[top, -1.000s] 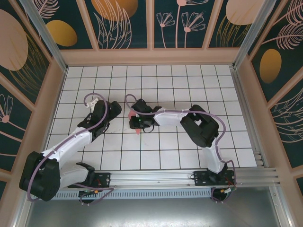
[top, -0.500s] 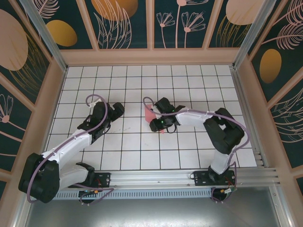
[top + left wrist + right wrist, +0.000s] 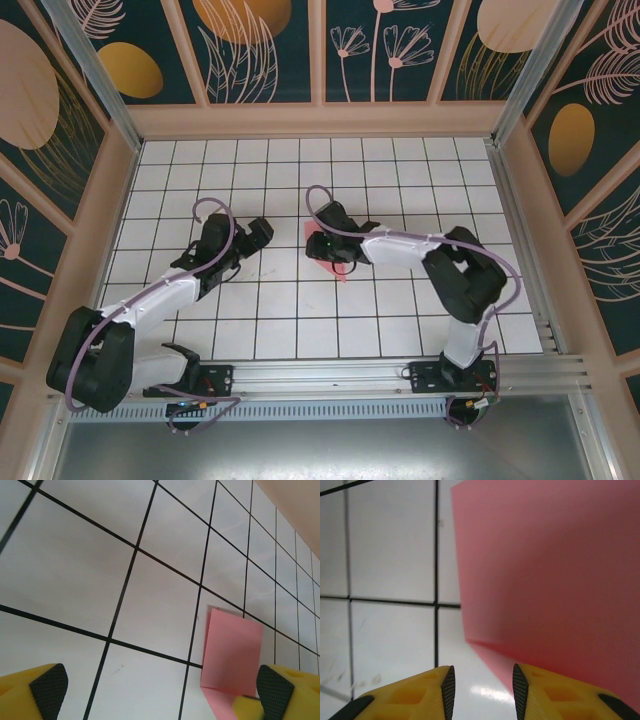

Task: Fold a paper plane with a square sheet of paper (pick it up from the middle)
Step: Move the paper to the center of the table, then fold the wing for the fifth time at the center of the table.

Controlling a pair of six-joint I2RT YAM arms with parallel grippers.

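The square sheet of paper (image 3: 314, 241) is pink-red and lies creased near the middle of the tiled table, one flap raised along a fold. In the right wrist view the paper (image 3: 550, 580) rises just ahead and to the right of my right gripper (image 3: 483, 690), whose fingers stand apart with bare table between them. From above, the right gripper (image 3: 326, 252) hangs right over the sheet. My left gripper (image 3: 260, 235) is wide open about a tile to the paper's left. Through its camera the paper (image 3: 232, 652) lies beside the right fingertip (image 3: 272, 687), and the left gripper (image 3: 160, 690) holds nothing.
The white grid table (image 3: 400, 180) is fenced by wooden walls (image 3: 320, 120) at the back and sides. A metal rail (image 3: 340, 375) carrying both arm bases runs along the near edge.
My right gripper carried the paper about a tile to the right, then opened its jaws and let it go. The left gripper crept slightly right, staying open.
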